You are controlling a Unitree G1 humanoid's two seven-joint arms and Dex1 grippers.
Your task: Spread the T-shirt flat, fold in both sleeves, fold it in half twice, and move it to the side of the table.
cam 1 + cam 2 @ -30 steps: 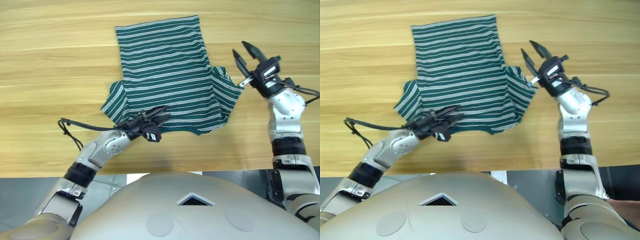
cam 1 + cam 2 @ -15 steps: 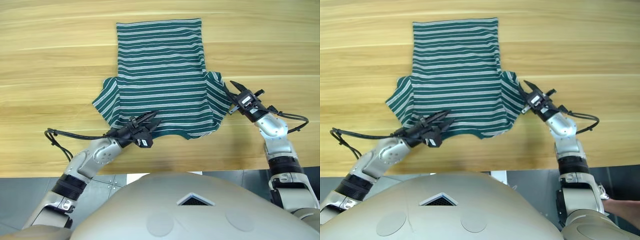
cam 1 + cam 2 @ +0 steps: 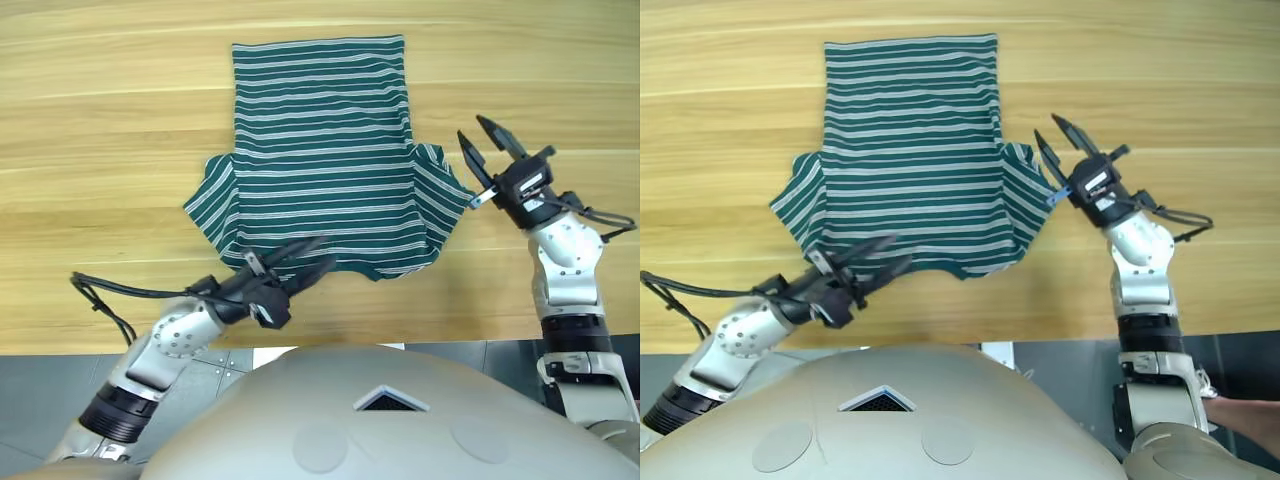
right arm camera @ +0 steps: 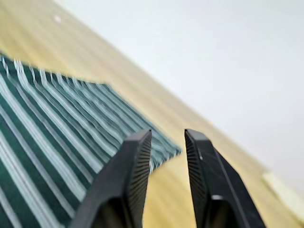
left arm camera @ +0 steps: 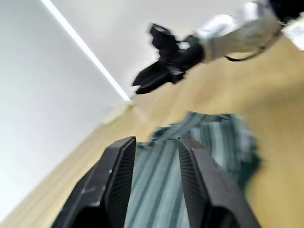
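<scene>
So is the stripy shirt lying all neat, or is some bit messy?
Mostly neat. The T-shirt lies flat on the table, but its right sleeve, beside the open right gripper, looks bunched and wrinkled. The left sleeve lies smoother. The edge nearest the robot is a little wavy.

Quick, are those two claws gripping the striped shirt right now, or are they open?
Left gripper: open, holding nothing.
Right gripper: open, holding nothing.

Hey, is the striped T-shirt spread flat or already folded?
Spread flat, not folded: the T-shirt lies open on the table, both sleeves sticking out sideways.
</scene>
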